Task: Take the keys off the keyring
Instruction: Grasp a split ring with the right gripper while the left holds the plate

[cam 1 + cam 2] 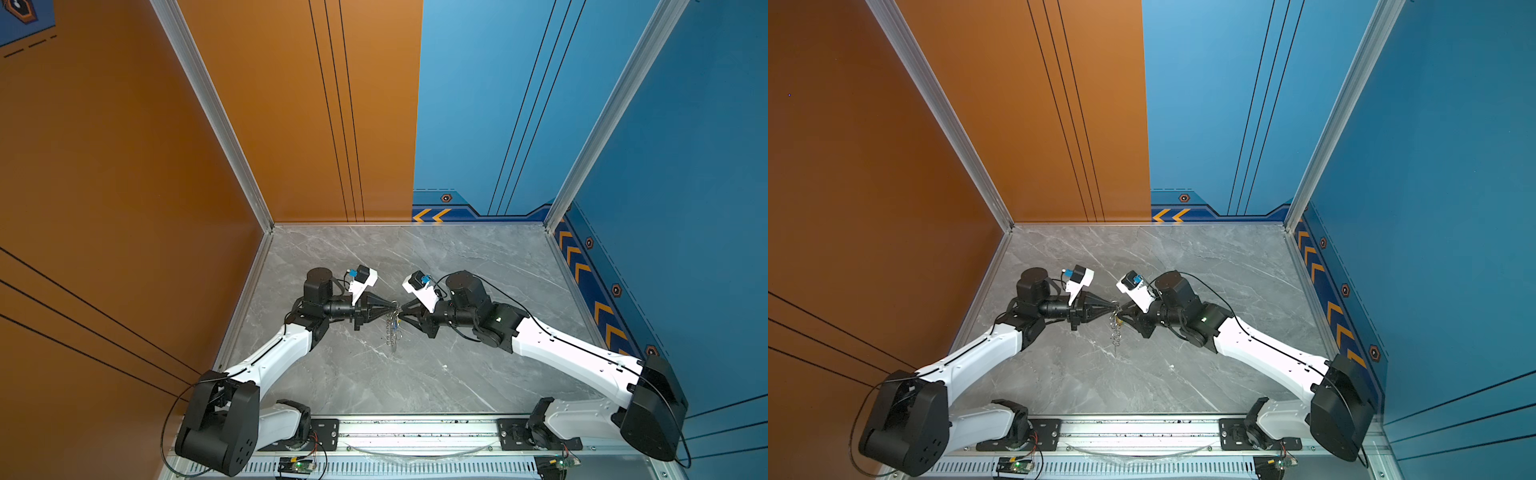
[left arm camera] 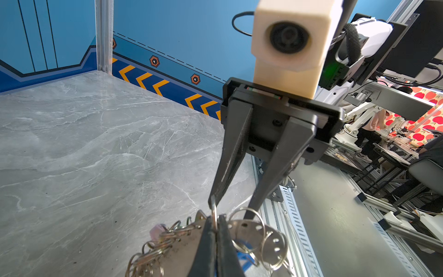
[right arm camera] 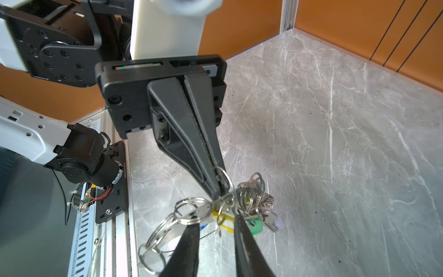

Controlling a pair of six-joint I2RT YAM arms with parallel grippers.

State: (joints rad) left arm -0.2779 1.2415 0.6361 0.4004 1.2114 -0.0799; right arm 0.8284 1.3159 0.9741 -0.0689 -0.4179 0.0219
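The keyring — a large flat grey metal hoop edged with silver split rings — hangs over the grey marbled table, its rim pinched in the left gripper, likely to steady it while the right gripper, jaws parted, straddles a yellow-tagged key.

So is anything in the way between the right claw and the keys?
Nothing visible is. The right gripper has its open fingers either side of the yellow-tagged key, while the left gripper clamps the keyring.
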